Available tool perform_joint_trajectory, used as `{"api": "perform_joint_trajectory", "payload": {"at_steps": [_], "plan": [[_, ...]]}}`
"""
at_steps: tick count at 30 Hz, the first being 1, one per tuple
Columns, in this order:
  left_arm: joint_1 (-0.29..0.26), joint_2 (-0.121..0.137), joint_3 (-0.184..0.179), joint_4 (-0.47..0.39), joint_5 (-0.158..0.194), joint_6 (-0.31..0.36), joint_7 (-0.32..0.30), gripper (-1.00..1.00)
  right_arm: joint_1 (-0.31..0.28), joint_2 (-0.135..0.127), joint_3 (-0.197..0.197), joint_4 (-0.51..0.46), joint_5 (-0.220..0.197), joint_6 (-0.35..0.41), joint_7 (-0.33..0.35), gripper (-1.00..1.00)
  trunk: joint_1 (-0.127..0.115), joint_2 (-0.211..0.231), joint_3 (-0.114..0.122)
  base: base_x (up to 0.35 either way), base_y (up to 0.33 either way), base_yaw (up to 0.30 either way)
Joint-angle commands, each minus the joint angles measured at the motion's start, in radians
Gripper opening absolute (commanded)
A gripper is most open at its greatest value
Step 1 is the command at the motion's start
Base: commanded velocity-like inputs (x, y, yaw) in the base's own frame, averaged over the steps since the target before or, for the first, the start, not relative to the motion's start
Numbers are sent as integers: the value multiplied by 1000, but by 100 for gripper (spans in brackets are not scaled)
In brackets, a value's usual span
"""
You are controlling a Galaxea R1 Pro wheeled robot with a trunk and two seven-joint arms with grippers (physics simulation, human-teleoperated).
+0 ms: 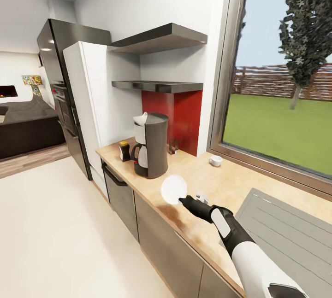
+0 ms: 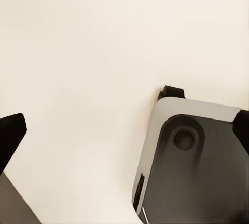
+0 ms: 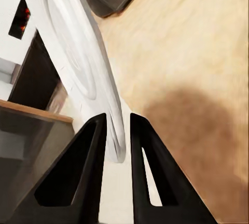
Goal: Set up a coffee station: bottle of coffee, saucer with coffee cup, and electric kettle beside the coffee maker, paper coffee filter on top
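Observation:
My right gripper [image 1: 183, 200] is shut on the rim of the saucer [image 1: 174, 189], a plain white plate held on edge just above the kitchen countertop [image 1: 207, 187]. In the right wrist view both black fingers [image 3: 88, 174] pinch the saucer [image 3: 78, 57]. Just to its left stands the black coffee maker [image 1: 150, 146] with its white carafe, and the bottle of coffee [image 1: 124, 151] is beside it on the far side. The white coffee cup [image 1: 215, 160] rests by the window. The black kitchen shelf [image 1: 159, 86] hangs above. My left gripper [image 2: 124, 135] is open over the floor.
A steel sink drainboard [image 1: 286, 229] is set into the counter at the right. A small dark object [image 1: 173, 147] stands against the red backsplash behind the coffee maker. A white fridge [image 1: 87, 100] and a tall black oven unit [image 1: 57, 77] end the counter run. The robot's grey base [image 2: 197, 167] is below my left gripper.

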Motion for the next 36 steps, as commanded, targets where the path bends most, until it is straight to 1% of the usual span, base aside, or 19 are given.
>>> {"api": "perform_joint_trajectory", "payload": {"at_steps": [1,4,8,21,23,26,31,36], "plan": [[0,0,-8,-1,9,2,3,100,0,2,-8,1,-8,9,-22,-100,0,-1,0,85,48,-1],[0,0,-8,-1,10,2,3,100,0,3,-8,4,-9,9,-59,-100,0,-1,0,127,98,-1],[0,0,-8,-1,11,2,3,100,0,3,-8,4,-9,8,-71,-100,0,-1,0,80,64,0],[0,0,-9,-1,13,4,3,100,0,4,-8,9,-8,8,-73,-100,0,-1,0,43,51,0],[0,0,-8,-1,13,4,3,100,0,4,-8,46,-8,8,-74,-100,0,-1,0,12,4,0],[0,0,-7,-1,13,4,3,100,0,4,-8,63,-9,8,-74,-100,0,-1,0,87,18,0],[0,0,-7,-1,13,4,3,100,0,4,-8,72,-9,8,-74,-100,0,-1,0,209,110,0],[0,0,-7,-1,13,4,3,100,0,4,-9,73,-9,8,-74,-100,0,-1,0,62,33,0]]}}
